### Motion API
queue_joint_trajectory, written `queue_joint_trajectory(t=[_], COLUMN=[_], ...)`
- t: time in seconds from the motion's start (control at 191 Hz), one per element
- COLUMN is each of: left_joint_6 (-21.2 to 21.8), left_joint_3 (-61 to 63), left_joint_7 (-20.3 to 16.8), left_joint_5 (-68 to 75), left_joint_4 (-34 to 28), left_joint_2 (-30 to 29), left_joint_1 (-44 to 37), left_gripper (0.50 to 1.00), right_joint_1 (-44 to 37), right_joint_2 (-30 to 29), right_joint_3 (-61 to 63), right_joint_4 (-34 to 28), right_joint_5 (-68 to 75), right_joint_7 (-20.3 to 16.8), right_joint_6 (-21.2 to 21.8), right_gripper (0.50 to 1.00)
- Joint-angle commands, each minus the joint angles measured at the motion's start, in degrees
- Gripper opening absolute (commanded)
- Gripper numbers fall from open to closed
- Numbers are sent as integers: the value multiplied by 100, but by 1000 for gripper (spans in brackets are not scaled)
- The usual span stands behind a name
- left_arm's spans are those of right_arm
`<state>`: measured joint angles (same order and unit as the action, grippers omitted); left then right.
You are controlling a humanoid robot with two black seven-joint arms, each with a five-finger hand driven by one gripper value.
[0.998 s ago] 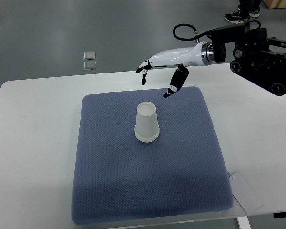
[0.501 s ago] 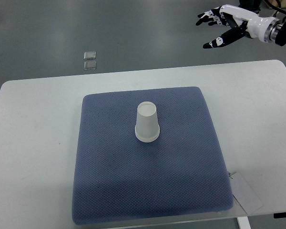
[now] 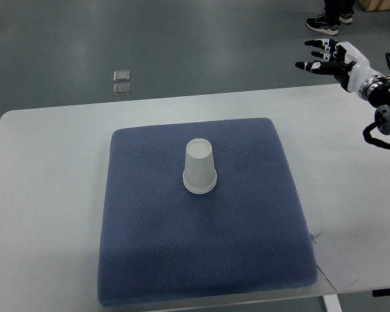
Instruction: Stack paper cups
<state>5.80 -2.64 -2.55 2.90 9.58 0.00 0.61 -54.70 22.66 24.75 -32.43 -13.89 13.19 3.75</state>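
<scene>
An inverted paper cup is seen near the blue mat's (image 3: 149,253) centre. Right hand (image 3: 335,55) is held well apart at upper right, fingers (image 3: 310,65) spread, nothing grasped.

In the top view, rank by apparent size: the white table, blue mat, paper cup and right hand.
1. White rectangular table
2. Blue textured fabric mat
3. White upside-down paper cup
4. White and black right hand, open, looks roughly cup-sized; it sits farther off, so that ranking is unsure.
</scene>
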Motion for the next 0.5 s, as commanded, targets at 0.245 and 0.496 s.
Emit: queue_joint_trajectory(t=[0.245, 0.496], left_joint_6=[0, 0], left_joint_3=[0, 0], left_joint_7=[0, 0], left_joint_5=[0, 0], left_joint_4=[0, 0], left_joint_2=[0, 0], left_joint_1=[0, 0], left_gripper=[1000, 1000], right_joint_1=[152, 258], right_joint_2=[-289, -570], right_joint_3=[109, 126], right_joint_4=[-106, -167], right_joint_5=[1099, 1117], right_joint_7=[26, 79], right_joint_6=[65, 47], right_gripper=[911, 911])
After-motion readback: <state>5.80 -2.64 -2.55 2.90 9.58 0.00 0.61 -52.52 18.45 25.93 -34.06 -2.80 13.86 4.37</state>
